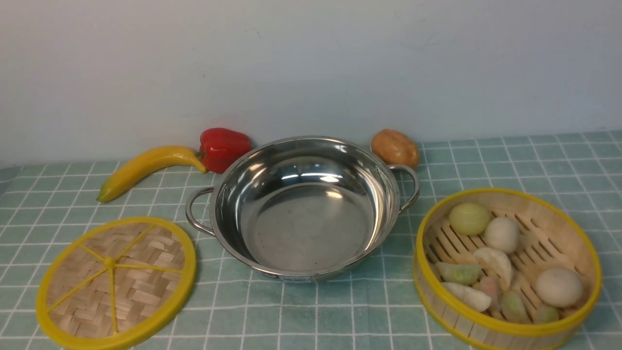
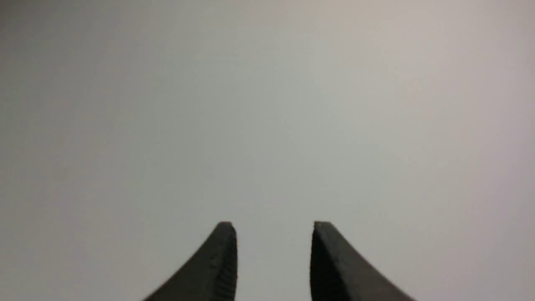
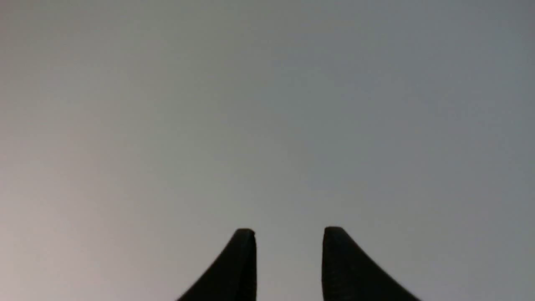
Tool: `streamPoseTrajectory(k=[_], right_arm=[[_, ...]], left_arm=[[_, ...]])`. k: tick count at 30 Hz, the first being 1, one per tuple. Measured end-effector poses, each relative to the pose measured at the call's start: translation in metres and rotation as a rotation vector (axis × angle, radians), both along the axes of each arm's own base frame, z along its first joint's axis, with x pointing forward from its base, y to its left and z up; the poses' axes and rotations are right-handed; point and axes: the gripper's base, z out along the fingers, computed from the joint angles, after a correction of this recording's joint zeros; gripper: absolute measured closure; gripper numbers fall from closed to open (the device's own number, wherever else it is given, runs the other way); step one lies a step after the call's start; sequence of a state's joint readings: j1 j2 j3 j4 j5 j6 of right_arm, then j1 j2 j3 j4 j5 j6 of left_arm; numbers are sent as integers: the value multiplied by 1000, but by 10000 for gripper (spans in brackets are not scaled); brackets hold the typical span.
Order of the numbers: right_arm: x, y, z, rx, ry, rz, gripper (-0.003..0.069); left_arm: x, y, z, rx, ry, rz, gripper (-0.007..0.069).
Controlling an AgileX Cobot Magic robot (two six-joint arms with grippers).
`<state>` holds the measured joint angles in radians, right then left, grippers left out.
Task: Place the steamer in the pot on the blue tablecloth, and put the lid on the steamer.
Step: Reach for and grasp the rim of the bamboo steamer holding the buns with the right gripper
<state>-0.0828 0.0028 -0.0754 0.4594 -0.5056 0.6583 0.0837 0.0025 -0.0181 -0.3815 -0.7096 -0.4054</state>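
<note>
You have the blue tablecloth [image 1: 510,165] covering the whole lower part of the front view, running back to a plain pale wall [image 1: 311,63] in the upper half.

The pot [image 1: 306,233] sits on the cloth at frame centre, upright and empty, with one loop handle toward the left of the frame and the other toward the right. A small dark mark [image 1: 291,278] on its near outer wall is the only label you can find, and it is too small to read.

The steamer [image 1: 437,296] stands on the cloth at lower right, apart from the pot, with pale round and folded dumpling-like pieces [image 1: 559,287] lying on its slatted floor.

The lid [image 1: 116,282] lies flat on the cloth at lower left, spokes up, also clear of the pot.

Behind the pot at centre left you see a yellow banana [image 1: 146,167] whose tip meets a red bell pepper [image 1: 223,148]. A brown lumpy food item [image 1: 395,147] rests just behind the right-hand handle.

You see the left gripper [image 2: 273,234] only through its own wrist camera: two dark fingers stand parted with nothing between them, facing a plain blurred grey surface. The right gripper [image 3: 288,238] reads the same way, with its fingers apart and holding nothing against bare grey.
</note>
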Motion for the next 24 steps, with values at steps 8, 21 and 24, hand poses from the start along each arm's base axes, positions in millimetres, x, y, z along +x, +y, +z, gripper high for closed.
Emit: streamPoseTrajectory(k=[8, 21, 24], right_arm=[[-48, 6, 120, -247, -387, -258, 417], [103, 3, 130, -666, 1230, 6, 417], [130, 2, 103, -716, 1469, 118, 417]], left_arm=[[-43, -10, 120, 315, -40, 241, 382], [101, -26, 115, 755, 1221, -227, 382], [127, -20, 92, 695, 1443, -287, 382]])
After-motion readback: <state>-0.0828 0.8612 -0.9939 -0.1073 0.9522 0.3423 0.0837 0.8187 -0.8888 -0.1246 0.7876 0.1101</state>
